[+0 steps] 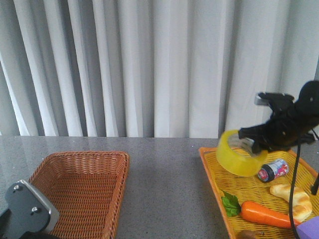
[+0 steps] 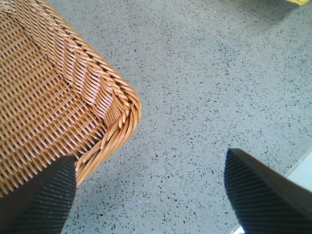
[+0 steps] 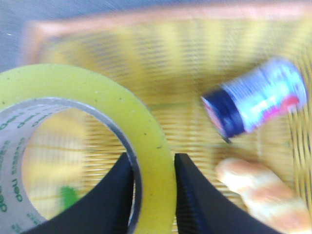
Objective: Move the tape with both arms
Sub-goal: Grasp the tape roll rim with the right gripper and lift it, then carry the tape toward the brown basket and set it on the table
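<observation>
The yellow tape roll [image 1: 238, 155] hangs in the air above the left end of the yellow tray [image 1: 213, 175], tilted. My right gripper [image 1: 253, 141] is shut on its wall, one finger inside the white printed core and one outside; the right wrist view shows the tape [image 3: 97, 102] pinched between the fingers [image 3: 195, 195]. My left gripper [image 2: 148, 187] is open and empty, well above the grey table beside the corner of the wicker basket [image 2: 58, 97]. Only its grey plate [image 1: 27, 206] shows in the front view, at the bottom left.
The brown wicker basket [image 1: 107, 157] stands at the left front. The tray holds a small blue-capped bottle [image 1: 273, 170], a bread piece [image 1: 294, 196], a carrot [image 1: 264, 214] with green leaves [image 1: 230, 204] and a purple thing [image 1: 310, 229]. A curtain hangs behind.
</observation>
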Available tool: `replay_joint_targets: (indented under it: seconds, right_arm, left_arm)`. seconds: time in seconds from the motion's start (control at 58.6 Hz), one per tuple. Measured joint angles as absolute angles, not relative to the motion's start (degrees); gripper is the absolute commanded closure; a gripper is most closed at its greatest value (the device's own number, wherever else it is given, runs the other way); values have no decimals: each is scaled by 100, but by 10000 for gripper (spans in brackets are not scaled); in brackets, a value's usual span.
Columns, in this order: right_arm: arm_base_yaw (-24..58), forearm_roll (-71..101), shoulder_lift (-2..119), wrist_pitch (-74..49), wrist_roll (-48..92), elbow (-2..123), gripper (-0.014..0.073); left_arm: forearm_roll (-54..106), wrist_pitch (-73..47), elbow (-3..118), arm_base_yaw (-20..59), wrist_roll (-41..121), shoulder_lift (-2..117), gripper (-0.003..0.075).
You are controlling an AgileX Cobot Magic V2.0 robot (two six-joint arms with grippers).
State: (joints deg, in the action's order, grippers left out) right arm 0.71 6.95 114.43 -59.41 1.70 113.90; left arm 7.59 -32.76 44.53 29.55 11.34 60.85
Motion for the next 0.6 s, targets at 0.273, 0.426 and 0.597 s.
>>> replay_joint_targets:
  seconds: [0.273, 0.426, 0.597]
  right_arm:
    - [1388, 885, 11156, -6105, 860, 11390, 440]
    - [1990, 860, 11364, -6291, 1082, 11390, 437]
    - [2415, 512, 11802, -6327, 1139, 11390, 433]
  left_arm:
    - [759, -3276, 4453, 2955, 1134, 6085, 134]
    - [759, -3276, 4453, 2955, 1134, 6085, 134]
    - [759, -3276, 4453, 2955, 1134, 6085, 134]
